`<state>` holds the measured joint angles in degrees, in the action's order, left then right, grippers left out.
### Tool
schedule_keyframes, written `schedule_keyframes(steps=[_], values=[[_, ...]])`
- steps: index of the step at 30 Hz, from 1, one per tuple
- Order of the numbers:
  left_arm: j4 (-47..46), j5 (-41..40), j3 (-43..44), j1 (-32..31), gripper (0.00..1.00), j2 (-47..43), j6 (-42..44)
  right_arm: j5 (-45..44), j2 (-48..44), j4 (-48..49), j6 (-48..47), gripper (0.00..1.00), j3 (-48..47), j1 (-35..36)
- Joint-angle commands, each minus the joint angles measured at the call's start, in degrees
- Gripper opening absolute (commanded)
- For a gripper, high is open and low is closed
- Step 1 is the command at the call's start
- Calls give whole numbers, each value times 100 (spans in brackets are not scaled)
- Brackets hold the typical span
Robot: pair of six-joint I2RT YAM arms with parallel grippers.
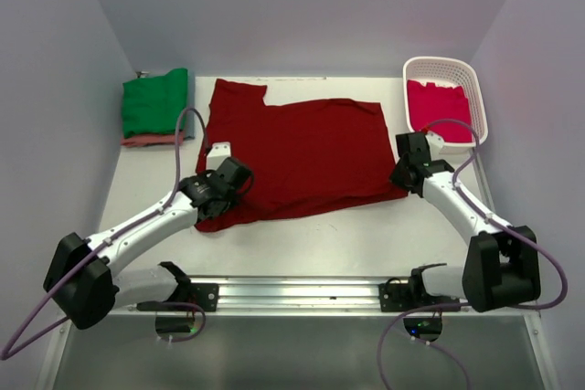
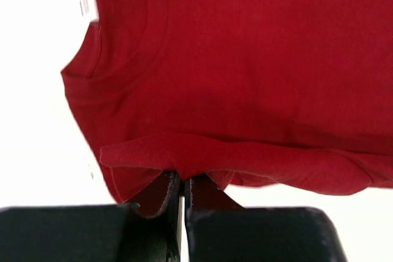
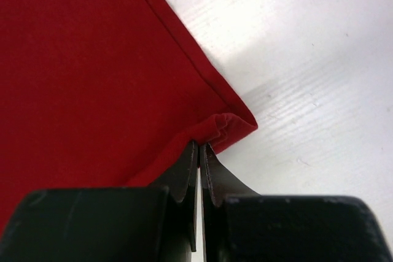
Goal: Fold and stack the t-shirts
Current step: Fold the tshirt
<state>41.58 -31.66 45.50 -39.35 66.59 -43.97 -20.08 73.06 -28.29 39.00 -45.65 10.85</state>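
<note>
The left claw (image 2: 184,185) is closed, its jaws pinching a rolled fold at the edge of the dark red t-shirt (image 2: 245,90). The ribbed neckline (image 2: 123,59) curves just beyond the fold, and a small white label (image 2: 86,7) shows inside it. Seen from above, this claw (image 1: 219,184) sits over the near left part of the shirt.

The right claw (image 3: 199,151) is also closed, nipping the turned-up corner where two hemmed edges of the same shirt (image 3: 92,78) meet. Bare white worktop (image 3: 307,59) lies to its right. From above, this claw (image 1: 402,171) is at the shirt's near right corner.

The dark red t-shirt (image 1: 302,157) lies spread mostly flat across the middle of the worktop (image 1: 366,244), reaching towards the far edge.

At the far right corner stands a white lattice basket (image 1: 480,107). It holds a crumpled crimson-pink t-shirt (image 1: 439,111).

At the far left corner lies a folded green t-shirt (image 1: 155,102). It rests on a salmon-pink one (image 1: 146,141), of which only the near edge shows.
</note>
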Motion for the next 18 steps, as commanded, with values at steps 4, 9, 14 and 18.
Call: schedule_keyframes(steps=[4, 9, 14, 18], values=[[-1223, -217, 363, 367, 0, 565, 652, -216, 551, 500, -112, 0, -603, -4], [-1196, -394, 688, 595, 0, 777, 828, -242, 991, 527, -147, 0, -945, 5], [-1231, -394, 812, 867, 0, 856, 995, -321, 1263, 544, -174, 0, -1157, 5], [-1249, -341, 812, 1069, 0, 952, 1074, -409, 1404, 544, -183, 0, -1288, -4]])
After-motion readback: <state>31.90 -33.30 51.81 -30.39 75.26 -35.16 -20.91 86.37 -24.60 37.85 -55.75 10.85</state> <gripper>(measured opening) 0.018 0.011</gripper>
